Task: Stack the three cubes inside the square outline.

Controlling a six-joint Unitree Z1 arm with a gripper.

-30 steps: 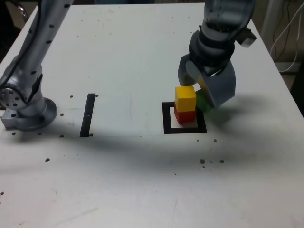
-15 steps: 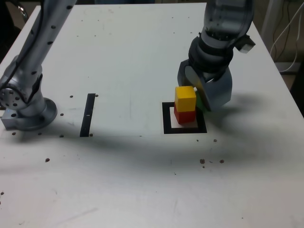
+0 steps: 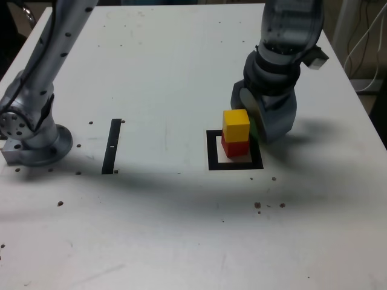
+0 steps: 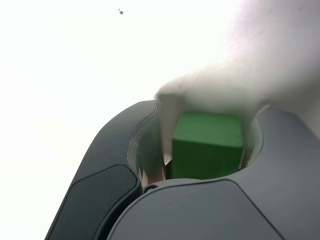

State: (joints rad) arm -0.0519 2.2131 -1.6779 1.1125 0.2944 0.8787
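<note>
Green cube [image 4: 207, 145] sits between the fingers [image 3: 261, 121], nearly closed on it, just beside red/yellow stack [image 3: 236, 134], toward tabletop's far right corner in ext. view.

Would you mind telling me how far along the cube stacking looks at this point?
Done: the yellow cube sits on the red cube inside the square outline. In hand: the gripper, just to the exterior view's right of the stack, has its jaws around the green cube; the wrist view shows one jaw against it, with a slight gap at the other. Left: lifting the green cube and setting it on the yellow one.
</note>
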